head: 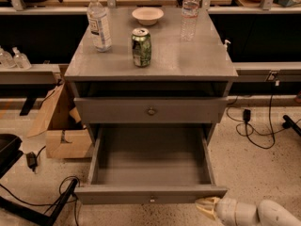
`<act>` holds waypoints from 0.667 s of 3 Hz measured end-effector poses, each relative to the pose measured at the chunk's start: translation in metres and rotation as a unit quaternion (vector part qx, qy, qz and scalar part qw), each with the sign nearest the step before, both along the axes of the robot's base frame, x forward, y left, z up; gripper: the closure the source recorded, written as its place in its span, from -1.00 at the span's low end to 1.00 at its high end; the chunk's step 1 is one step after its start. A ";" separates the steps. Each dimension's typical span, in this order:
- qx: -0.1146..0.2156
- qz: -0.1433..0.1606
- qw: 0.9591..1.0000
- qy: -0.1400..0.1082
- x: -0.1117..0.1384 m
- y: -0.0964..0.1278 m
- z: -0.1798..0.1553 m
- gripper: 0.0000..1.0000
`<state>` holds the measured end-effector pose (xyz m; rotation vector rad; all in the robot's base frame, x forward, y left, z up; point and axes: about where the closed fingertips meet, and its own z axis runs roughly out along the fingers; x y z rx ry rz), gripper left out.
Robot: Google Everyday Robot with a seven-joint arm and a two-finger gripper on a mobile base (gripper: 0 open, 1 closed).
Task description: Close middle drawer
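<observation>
The middle drawer (150, 194) is pulled far out of the grey cabinet (188, 60). Its deep box is empty and its front panel, with a small round knob, faces me near the bottom of the view. Above it, another grey drawer front (150, 110) with a round knob stands slightly out, with a dark gap above it. My gripper (206, 206), cream-tipped on a white arm, comes in from the bottom right. It lies low, just in front of the right end of the middle drawer's front panel, close to it or touching.
On the cabinet top stand two water bottles (99, 21) (190, 7), a green can (141, 47) and a white bowl (147, 15). A cardboard box (66, 131) sits on the floor to the left. Cables (254, 126) lie to the right and a black base (9, 149) to the left.
</observation>
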<state>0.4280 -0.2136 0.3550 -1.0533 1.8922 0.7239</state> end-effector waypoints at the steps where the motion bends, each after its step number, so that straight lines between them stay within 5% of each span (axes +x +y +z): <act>1: 0.009 -0.001 1.000 -0.003 0.020 -0.005 -0.014 1.00; 2: 0.009 -0.001 1.000 -0.003 0.019 -0.006 -0.014 1.00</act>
